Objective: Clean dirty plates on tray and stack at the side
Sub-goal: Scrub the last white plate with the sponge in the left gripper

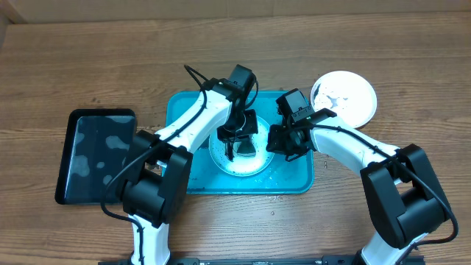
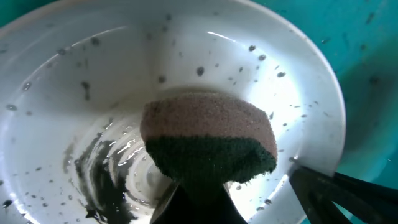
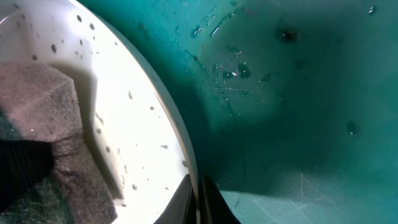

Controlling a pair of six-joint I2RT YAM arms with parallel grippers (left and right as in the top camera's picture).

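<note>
— Where is the round white glossy plate [image 2: 74,93] to be found?
— It is seen inside the large turquoise rectangular plastic tray [image 1: 294,180]. Its smooth surface is dotted with black specks, and a black smear and rippled water are pooled low in it.
— What is held by the left gripper [image 1: 235,141]?
— A rounded sponge [image 2: 208,143] is clamped between its fingers and held low in the plate. One layer is tan and grainy, the other dark green and fibrous.
— And the right gripper [image 3: 199,202]?
— Its fingers are narrowed onto the plate's thin right rim. A second plate [image 1: 344,96], white and speckled, is set on the wooden table [image 1: 73,66] just beyond the tray's corner. A wet black rectangular tray [image 1: 96,154] is seen at the left.
</note>
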